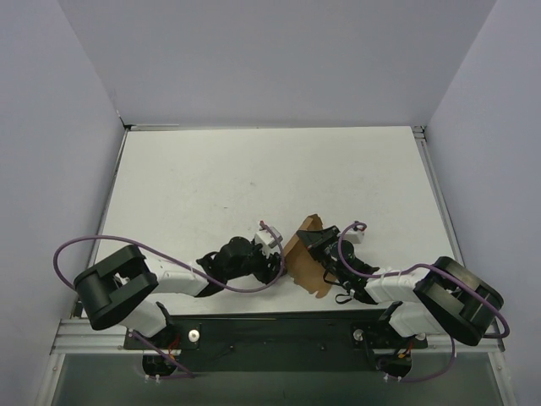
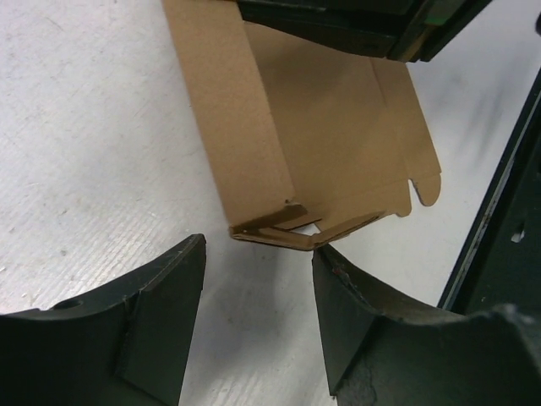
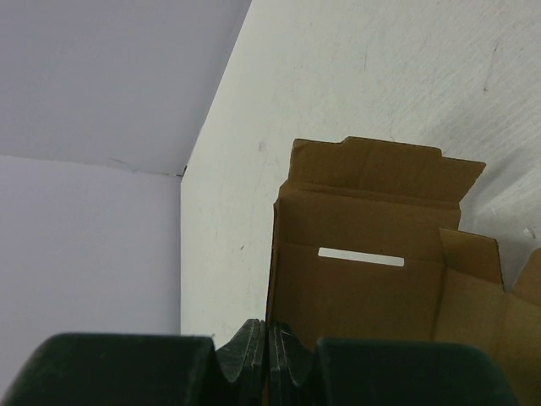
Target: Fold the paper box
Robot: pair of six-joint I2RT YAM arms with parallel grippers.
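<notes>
Paper box point(image 1: 306, 256) sits on the table point(image 1: 254, 169) close to its near edge, about midway across, between the two arms. It is part-formed, not flat. In the left wrist view one long wall stands up from the base, and the end flaps at the corner nearest the camera are bent inward but gape. A tabbed flap point(image 2: 425, 188) lies splayed out flat. In the right wrist view the far panel is raised, with an open slot point(image 3: 361, 256) and nothing tucked into it. Right gripper point(image 3: 267, 348) has its jaws pressed together, and the upright wall's edge runs down into the seam, so I read it as clamped on that wall. Left gripper point(image 2: 258, 264) stands with jaws apart just short of the gaping corner, touching nothing. My estimate is roughly mid-task: still to do are the remaining walls, the end flaps, the tabs and the closure.
</notes>
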